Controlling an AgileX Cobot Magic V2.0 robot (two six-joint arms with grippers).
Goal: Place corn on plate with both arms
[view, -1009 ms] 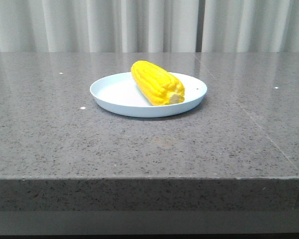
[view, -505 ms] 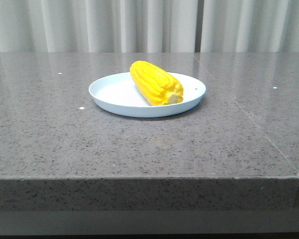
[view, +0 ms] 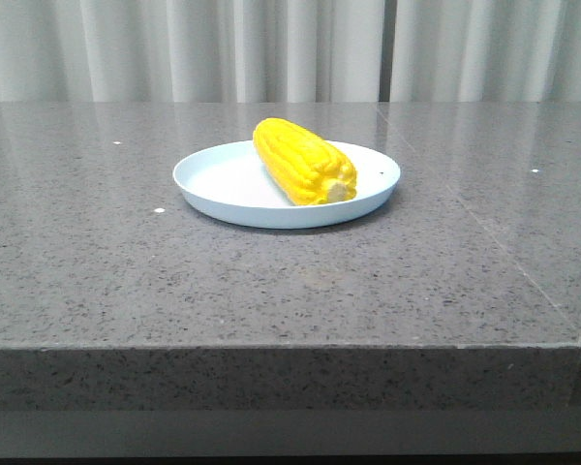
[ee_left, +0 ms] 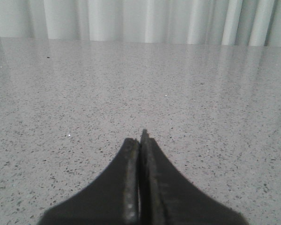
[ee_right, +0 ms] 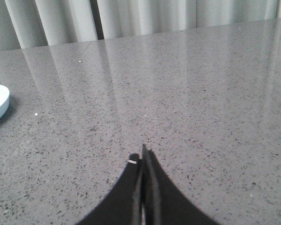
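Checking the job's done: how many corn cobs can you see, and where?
1. The corn lies on the plate mid-table, pale cut end toward the camera. No other cob shows in either wrist view.

Your left gripper point(ee_left: 141, 140) sits low in this view, black and matte, its two fingers point(ee_left: 130, 164) pressed flat against each other with only a thin seam between them, nothing held. The tips taper to a point just above the table point(ee_left: 187, 89). That's a grey speckled stone surface, glossy, picking up pale vertical reflections toward the far side. A few tiny specks dot it, one white near the middle, one dark far off. Beyond the table's far edge hangs a pleated pale curtain point(ee_left: 145, 21).
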